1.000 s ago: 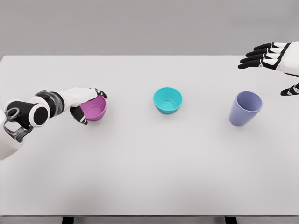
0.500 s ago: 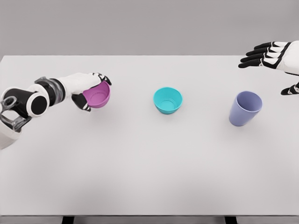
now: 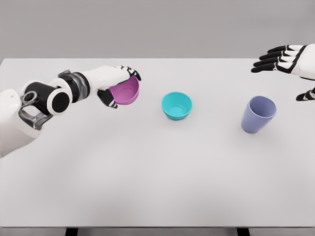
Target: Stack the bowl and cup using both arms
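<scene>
Table (image 3: pixel 157 187) bears the teal bowl (image 3: pixel 176 105) and purple cup (image 3: pixel 258 114); the left hand (image 3: pixel 112 81), fingers clamped on the pink bowl (image 3: pixel 125 90), has carried it up and closer, likely for stacking. Right hand (image 3: pixel 288 59) hovers, fingers spread.

No text, label, brand, number or sign can be read anywhere in the head view. The surfaces that show carry no lettering or markings.
</scene>
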